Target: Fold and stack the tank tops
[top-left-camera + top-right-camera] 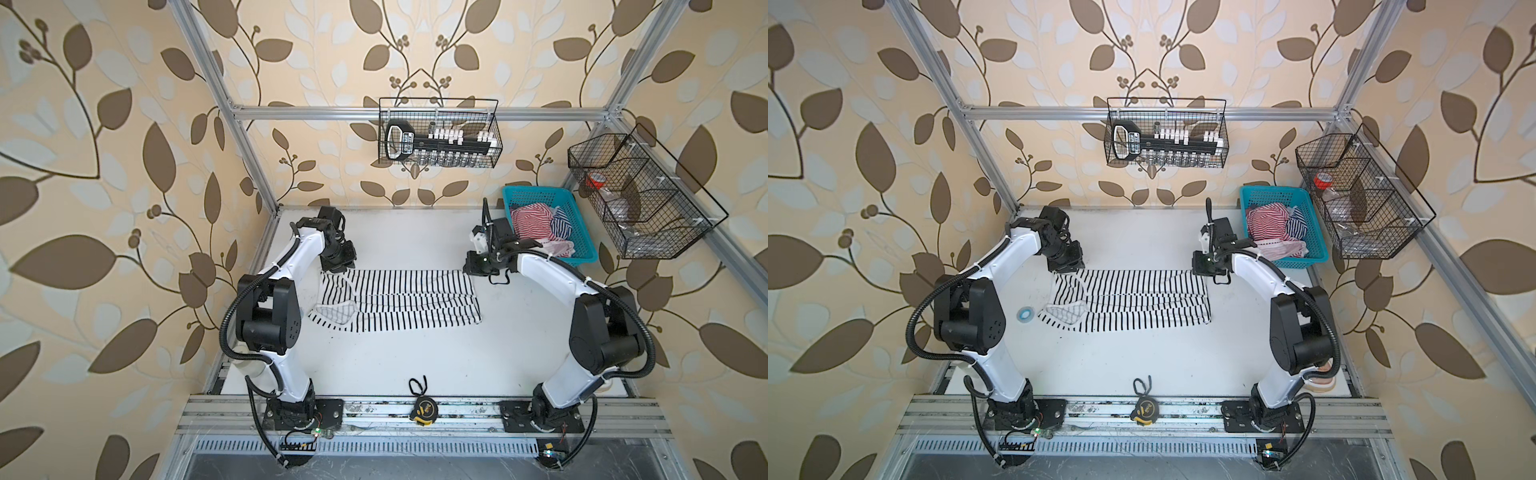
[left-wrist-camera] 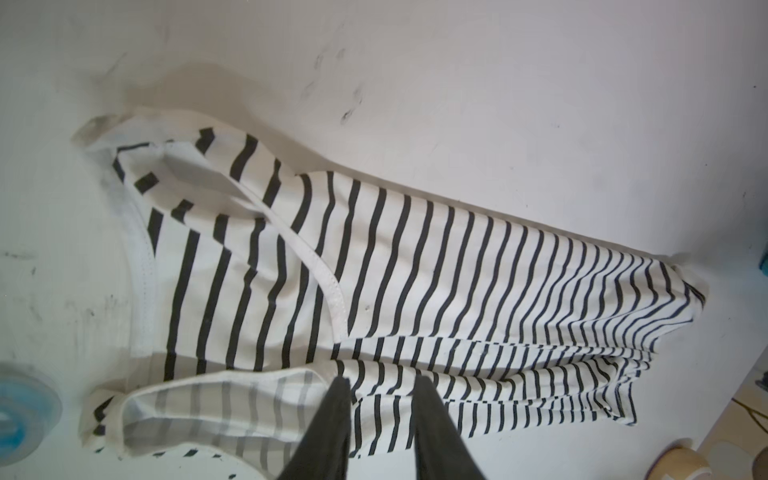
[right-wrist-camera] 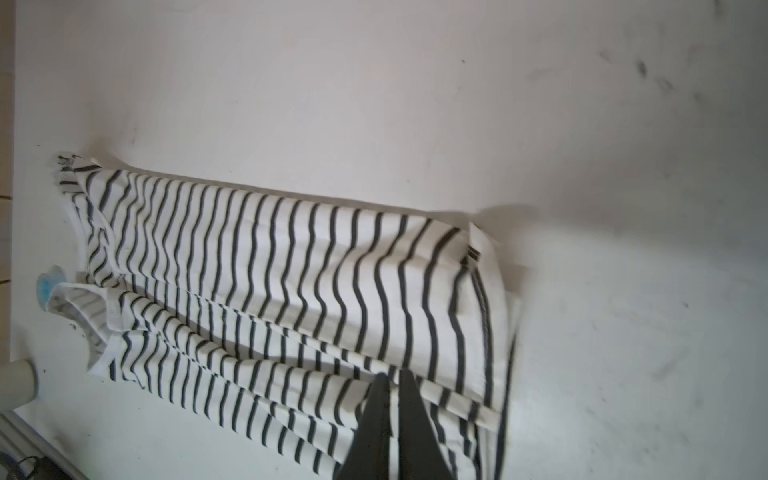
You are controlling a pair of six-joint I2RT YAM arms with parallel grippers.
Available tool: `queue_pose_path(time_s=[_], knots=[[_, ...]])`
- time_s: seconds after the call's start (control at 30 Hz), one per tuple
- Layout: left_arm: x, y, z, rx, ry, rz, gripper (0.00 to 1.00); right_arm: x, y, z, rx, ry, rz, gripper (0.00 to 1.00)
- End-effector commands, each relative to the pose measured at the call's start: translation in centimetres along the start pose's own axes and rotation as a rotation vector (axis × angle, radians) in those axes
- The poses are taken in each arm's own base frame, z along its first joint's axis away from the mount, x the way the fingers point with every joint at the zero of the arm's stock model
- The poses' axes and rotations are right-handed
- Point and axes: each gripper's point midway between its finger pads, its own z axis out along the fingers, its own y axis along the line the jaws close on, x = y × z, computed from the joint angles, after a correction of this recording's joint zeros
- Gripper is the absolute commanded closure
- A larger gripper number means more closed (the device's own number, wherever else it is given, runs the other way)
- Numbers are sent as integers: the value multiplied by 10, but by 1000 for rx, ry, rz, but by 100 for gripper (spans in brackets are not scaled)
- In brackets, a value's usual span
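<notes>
The black-and-white top [image 1: 407, 299] lies flat on the white table [image 1: 415, 365], folded lengthwise into a long band running left to right between the 2 arms. Its straps and neckline are at the left end and its hem is at the right.

The left gripper [image 2: 380, 380] hangs over the far left corner, by the strap end. Its fingers [image 2: 332, 411] stand apart with striped cloth showing flat in the gap, and nothing looks gripped.

The right gripper [image 3: 395, 376] is at the far right corner, over the hem. Its jaws are all but closed, with only a thin slit between them. No cloth is pinched there.

Behind the right arm, in the far right corner of the table, a turquoise basket [image 1: 536, 193] holds the red top [image 1: 530, 222] and the navy top [image 1: 561, 222], both crumpled.

A blue tape roll [image 1: 1027, 312] sits just left of the straps. A tape measure [image 1: 422, 409] rests on the near rail. The table is scuffed with dark marks. Leaf-patterned wallpaper covers the walls, and 2 black wire racks [image 1: 438, 133] [image 1: 636, 195] hang from the aluminium frame.
</notes>
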Motion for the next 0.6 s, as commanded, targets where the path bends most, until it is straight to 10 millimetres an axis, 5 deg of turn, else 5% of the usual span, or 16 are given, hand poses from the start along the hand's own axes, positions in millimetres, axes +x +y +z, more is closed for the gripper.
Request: queue_pose_path(time_s=[0.0,0.13,0.57], knots=[[-8,3,25,-4,41,-28,78,0,16,24,-58,57,-15,99],[-14,17,46,-69,64,-40,82,8,11,43,-51,101,-8,99],[4,48,85,-160,138,-94,88,74,-61,63,35,212,117,100]])
